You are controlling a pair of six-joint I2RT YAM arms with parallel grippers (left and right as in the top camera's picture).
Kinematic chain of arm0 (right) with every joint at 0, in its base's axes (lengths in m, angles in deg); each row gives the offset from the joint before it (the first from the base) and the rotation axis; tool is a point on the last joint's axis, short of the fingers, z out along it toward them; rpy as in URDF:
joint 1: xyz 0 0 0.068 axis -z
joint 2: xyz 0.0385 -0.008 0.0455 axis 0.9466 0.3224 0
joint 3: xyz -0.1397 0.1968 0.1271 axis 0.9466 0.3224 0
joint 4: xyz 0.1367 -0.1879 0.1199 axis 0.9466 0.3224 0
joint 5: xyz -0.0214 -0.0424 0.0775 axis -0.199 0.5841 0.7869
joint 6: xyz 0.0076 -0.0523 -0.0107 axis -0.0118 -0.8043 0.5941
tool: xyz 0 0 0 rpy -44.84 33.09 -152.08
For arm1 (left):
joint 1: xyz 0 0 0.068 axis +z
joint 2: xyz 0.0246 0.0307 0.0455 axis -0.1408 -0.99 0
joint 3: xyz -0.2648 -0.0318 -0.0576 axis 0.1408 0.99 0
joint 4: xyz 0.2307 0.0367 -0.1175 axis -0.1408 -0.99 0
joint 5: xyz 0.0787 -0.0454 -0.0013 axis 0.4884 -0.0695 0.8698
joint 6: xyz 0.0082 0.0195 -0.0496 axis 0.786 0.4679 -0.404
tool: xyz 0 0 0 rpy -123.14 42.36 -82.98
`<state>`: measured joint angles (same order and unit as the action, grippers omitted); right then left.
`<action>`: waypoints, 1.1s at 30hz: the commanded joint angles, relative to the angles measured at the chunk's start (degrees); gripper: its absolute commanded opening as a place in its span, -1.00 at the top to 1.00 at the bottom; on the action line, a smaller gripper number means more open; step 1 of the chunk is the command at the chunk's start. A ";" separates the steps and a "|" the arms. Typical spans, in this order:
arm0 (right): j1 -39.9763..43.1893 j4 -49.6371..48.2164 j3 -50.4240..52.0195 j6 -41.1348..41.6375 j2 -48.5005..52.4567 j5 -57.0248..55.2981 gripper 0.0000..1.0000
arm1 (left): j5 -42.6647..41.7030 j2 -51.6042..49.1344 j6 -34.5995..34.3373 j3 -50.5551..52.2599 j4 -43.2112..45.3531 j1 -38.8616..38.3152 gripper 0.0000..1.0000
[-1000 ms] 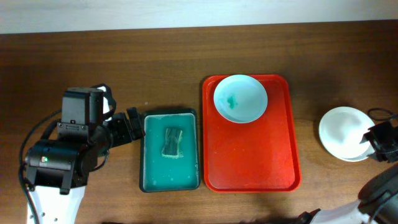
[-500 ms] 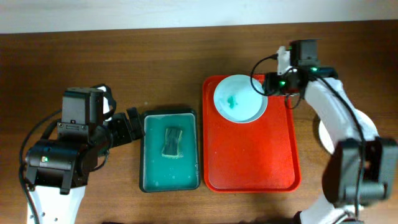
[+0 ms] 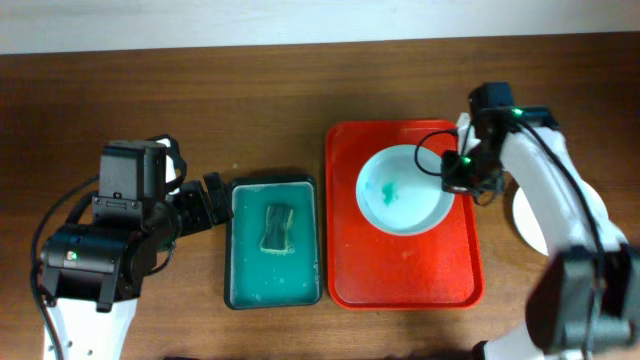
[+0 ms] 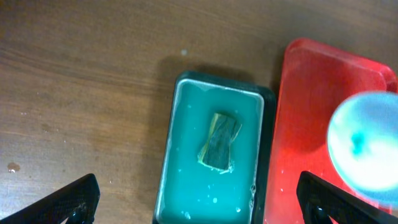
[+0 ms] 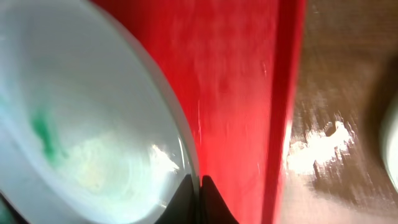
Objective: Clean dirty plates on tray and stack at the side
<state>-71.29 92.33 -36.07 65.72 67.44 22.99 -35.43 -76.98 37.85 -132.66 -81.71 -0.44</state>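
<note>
1. The right arm covers most of the stacked plates (image 3: pixel 524 218) at the table's (image 3: pixel 250 110) right side. Only a pale crescent shows, so their number cannot be told.
2. In the right wrist view the picture is blurred and cut close. The dirty plate's far edge and the fingertips' lower part run out of frame.
3. In the left wrist view the dirty plate is a blur, cut off at the right edge.
4. The dirty plate (image 3: pixel 400 195), with a teal-green smear in its middle, is held up over the upper half of the red tray (image 3: pixel 400 270).
5. The right gripper (image 3: pixel 458 172) sits at that plate's right rim. Its two fingertips are pressed together on the rim.
6. The left gripper (image 3: pixel 212 198) hangs just left of the teal tray (image 3: pixel 250 265) holding the sponge (image 3: pixel 277 228), well apart from the dirty plate. Its fingers (image 4: pixel 71 202) stand wide apart, holding nothing.
</note>
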 commanded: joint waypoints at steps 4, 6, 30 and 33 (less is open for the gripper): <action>0.11 -1.86 21.09 12.96 -26.47 -0.22 0.91 | 0.20 0.22 0.07 -0.31 -0.02 0.20 -0.99; 0.11 -15.08 33.18 13.14 -31.04 0.37 0.92 | 0.20 0.22 0.07 -0.31 -0.02 0.20 -0.99; 0.11 -2.19 15.80 1.03 -23.52 8.79 0.40 | -3.67 -52.06 3.30 2.78 3.10 -13.81 0.14; 0.11 -2.16 15.82 1.03 -23.52 8.79 0.39 | -3.87 -54.27 7.76 2.78 5.73 -14.23 0.25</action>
<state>-71.27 90.34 -19.87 66.95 43.92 31.27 -39.54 -128.94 42.77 -130.30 -77.82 -14.14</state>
